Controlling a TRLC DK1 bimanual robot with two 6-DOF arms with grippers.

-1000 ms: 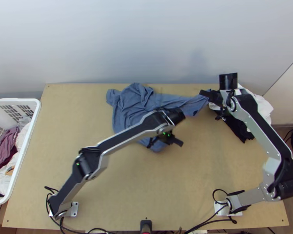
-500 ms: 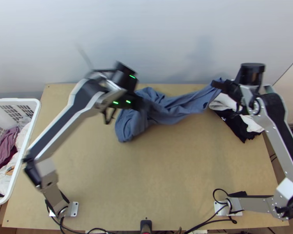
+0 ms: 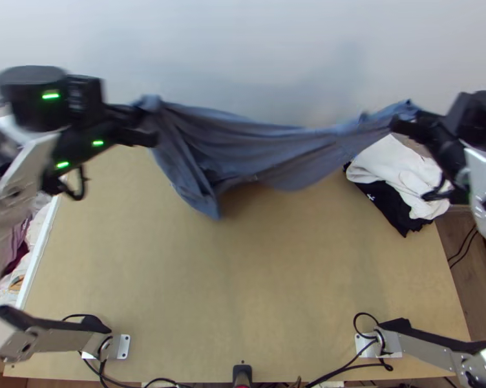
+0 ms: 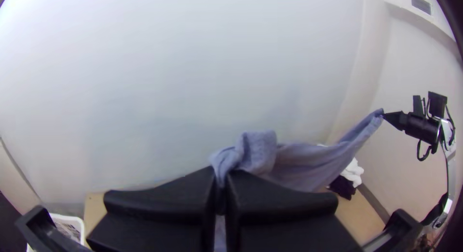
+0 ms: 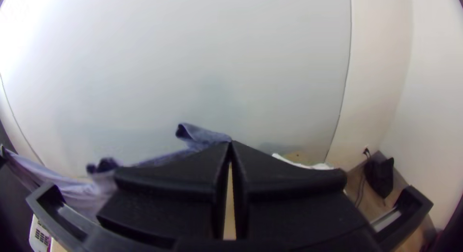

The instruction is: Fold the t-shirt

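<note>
Can count with care: one t-shirt (image 3: 262,145), one left tool (image 3: 150,125) and one right tool (image 3: 404,123), one basket (image 3: 39,251), one cloth pile (image 3: 398,171), one tabletop (image 3: 243,278).

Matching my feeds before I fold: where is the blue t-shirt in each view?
Top view: t-shirt strung across the upper middle, between both arms' jaws.
Left wrist view: t-shirt pinched in the left jaws, stretching to the right jaws.
Right wrist view: t-shirt at the right jaws' tips, extending towards the left arm.
Shared landmark: the white basket.
</note>
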